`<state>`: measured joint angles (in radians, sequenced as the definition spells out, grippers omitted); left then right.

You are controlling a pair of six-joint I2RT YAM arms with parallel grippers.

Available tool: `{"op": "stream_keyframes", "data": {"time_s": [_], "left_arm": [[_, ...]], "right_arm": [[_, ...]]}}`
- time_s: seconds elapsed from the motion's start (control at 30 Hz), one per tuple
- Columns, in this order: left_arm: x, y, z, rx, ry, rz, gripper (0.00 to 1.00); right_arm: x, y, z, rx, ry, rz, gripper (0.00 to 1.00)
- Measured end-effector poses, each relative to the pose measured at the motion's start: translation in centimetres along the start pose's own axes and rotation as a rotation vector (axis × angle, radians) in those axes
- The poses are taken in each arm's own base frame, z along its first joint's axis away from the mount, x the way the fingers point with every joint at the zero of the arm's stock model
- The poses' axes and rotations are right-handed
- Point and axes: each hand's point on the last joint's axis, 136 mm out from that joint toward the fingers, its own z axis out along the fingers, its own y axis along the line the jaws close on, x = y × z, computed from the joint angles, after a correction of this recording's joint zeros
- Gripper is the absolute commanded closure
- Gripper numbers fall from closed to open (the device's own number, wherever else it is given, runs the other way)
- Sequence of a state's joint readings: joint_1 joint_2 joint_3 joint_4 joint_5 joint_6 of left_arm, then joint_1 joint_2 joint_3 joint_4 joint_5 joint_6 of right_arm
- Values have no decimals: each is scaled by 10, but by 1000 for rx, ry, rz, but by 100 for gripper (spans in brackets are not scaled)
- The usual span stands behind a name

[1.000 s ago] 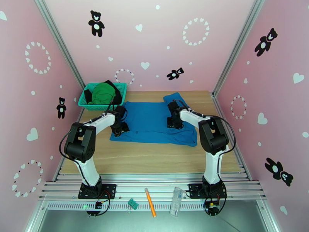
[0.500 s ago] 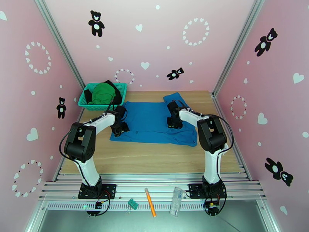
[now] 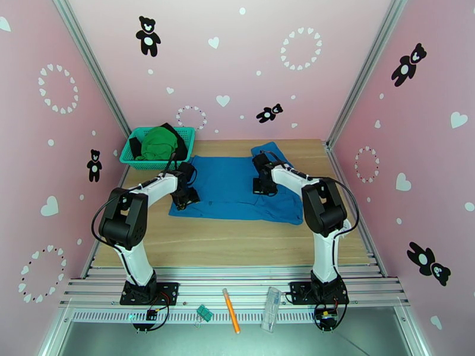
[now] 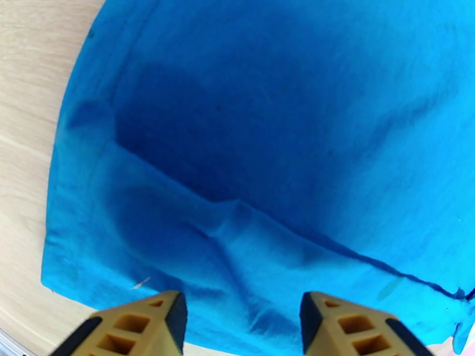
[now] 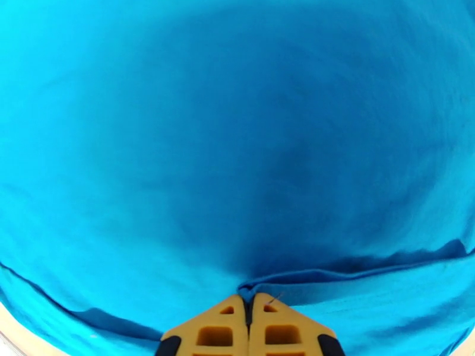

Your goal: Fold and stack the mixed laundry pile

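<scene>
The blue shirt [image 3: 231, 185] lies spread flat on the wooden table, and it shows close up in the left wrist view [image 4: 267, 114] and the right wrist view [image 5: 237, 143]. My left gripper [image 3: 185, 197] hovers open over the shirt's left edge, and its yellow fingers [image 4: 148, 318] stand apart above a wrinkled hem with nothing between them [image 4: 243, 304]. My right gripper [image 3: 263, 186] is on the shirt's right half, shut [image 5: 248, 301] with a small ridge of blue cloth pinched at its tips. The green garment [image 3: 157, 142] and the black garment [image 3: 136, 146] lie bunched in the basket.
The teal mesh basket [image 3: 189, 136] stands at the table's back left corner against the pink wall. On the metal rail near the arm bases lie an orange pen [image 3: 230, 318], a clear plastic piece [image 3: 271, 308] and a small green part [image 3: 204, 312]. Bare wood [image 3: 237, 238] lies in front of the shirt.
My right gripper has closed on the cloth and moved slightly left and back on the shirt. The left arm has not moved.
</scene>
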<state>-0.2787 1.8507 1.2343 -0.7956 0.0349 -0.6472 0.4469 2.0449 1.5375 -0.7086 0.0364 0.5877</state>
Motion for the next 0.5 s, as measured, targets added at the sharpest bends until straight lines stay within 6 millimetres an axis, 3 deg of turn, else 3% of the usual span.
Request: {"op": "stream_keyframes", "data": {"time_s": [0.17,0.27,0.4,0.5], "left_arm": [[1,0,1,2,4,0,43],[1,0,1,1,6,0,43],[2,0,3,1,9,0,43],[5,3,5,-4,16,0,42]], "right_arm": [[-17,13,-11,-29,-45,-33,100],[-19,15,-7,-31,-42,-47,100],[-13,13,6,-19,-7,-52,62],[-8,9,7,-3,10,-64,47]]}}
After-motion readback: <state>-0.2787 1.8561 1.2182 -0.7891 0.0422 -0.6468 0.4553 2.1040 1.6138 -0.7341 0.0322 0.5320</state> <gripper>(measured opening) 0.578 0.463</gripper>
